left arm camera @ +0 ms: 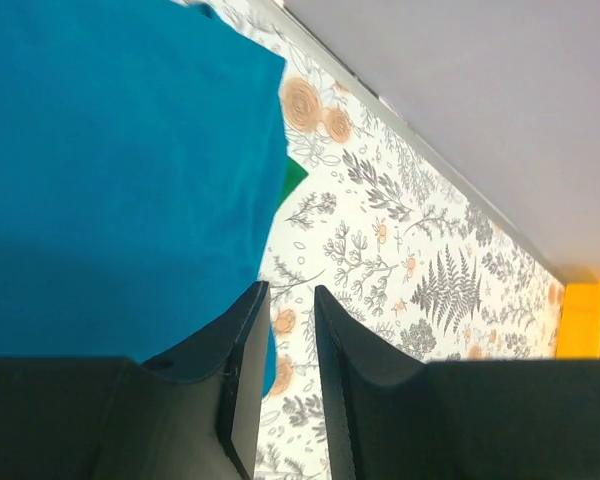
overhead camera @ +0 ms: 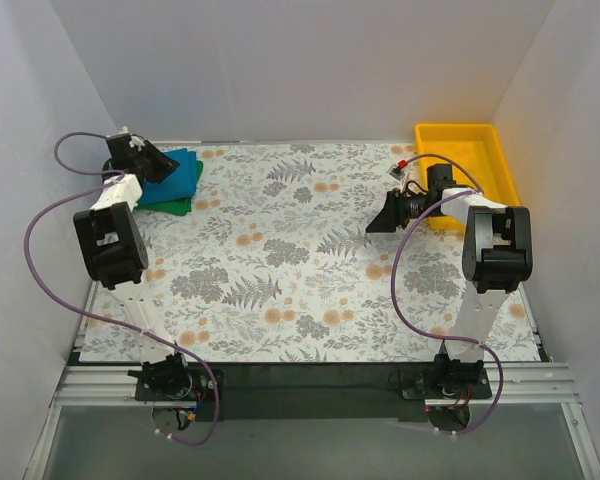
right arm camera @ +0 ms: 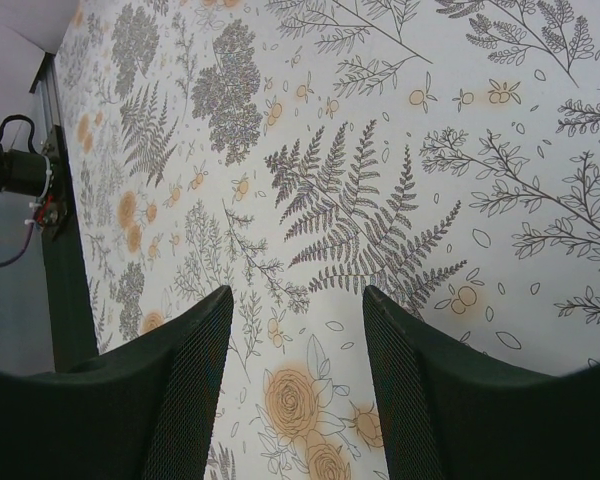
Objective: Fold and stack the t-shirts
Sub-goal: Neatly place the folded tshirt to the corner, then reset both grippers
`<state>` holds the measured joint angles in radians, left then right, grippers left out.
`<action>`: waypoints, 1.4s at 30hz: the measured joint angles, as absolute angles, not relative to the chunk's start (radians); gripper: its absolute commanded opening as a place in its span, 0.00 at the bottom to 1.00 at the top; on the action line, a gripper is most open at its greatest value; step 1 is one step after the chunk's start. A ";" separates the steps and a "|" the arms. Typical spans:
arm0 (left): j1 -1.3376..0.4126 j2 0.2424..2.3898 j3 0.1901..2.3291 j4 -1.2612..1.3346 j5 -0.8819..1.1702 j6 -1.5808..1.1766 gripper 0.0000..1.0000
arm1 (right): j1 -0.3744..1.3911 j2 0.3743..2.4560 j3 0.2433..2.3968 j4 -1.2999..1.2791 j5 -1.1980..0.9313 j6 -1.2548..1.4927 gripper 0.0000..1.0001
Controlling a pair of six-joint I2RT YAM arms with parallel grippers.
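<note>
The teal-blue t-shirt [overhead camera: 183, 170] lies folded on top of the folded green t-shirt [overhead camera: 183, 206] at the far left of the table. Only a green edge shows beneath it. In the left wrist view the teal shirt [left arm camera: 120, 170] fills the left side, with a green corner [left arm camera: 292, 180] peeking out. My left gripper [overhead camera: 163, 165] hovers over the stack's near right edge. Its jaws [left arm camera: 291, 292] stand a narrow gap apart with nothing between them. My right gripper [overhead camera: 376, 222] is open and empty [right arm camera: 298, 295] above the bare patterned cloth, right of centre.
A yellow plastic tray [overhead camera: 502, 165] stands at the far right corner and also shows in the left wrist view [left arm camera: 590, 320]. White walls close in the back and both sides. The floral tablecloth [overhead camera: 280, 260] covers the table.
</note>
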<state>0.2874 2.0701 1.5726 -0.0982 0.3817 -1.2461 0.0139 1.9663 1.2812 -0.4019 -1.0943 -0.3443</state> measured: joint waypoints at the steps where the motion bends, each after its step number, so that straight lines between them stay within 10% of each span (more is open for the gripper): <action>1: 0.272 2.100 1.602 -0.108 0.385 -1.244 0.20 | 0.014 1.966 1.281 -0.403 -1.094 -0.345 0.62; 16: 0.227 2.203 1.555 -0.194 0.366 -1.234 0.11 | 0.014 1.967 1.287 -0.419 -1.094 -0.355 0.62; 28: 0.223 1.998 1.493 -0.136 0.339 -1.162 0.58 | 0.014 1.966 1.302 -0.461 -1.054 -0.407 0.62; 31: 0.224 1.773 1.382 -0.083 0.312 -1.138 0.91 | 0.014 1.956 1.306 -0.491 -1.004 -0.444 0.63; 36: 0.252 1.358 1.107 -0.027 0.352 -1.141 0.93 | 0.013 1.808 1.215 -0.524 -0.873 -0.528 0.68; 40: 0.251 1.202 0.916 -0.034 0.441 -1.141 0.91 | 0.013 1.567 1.068 -0.529 -0.727 -0.606 0.98; 42: 0.213 1.172 0.843 -0.072 0.458 -1.132 0.90 | 0.013 1.438 0.994 -0.515 -0.640 -0.626 0.98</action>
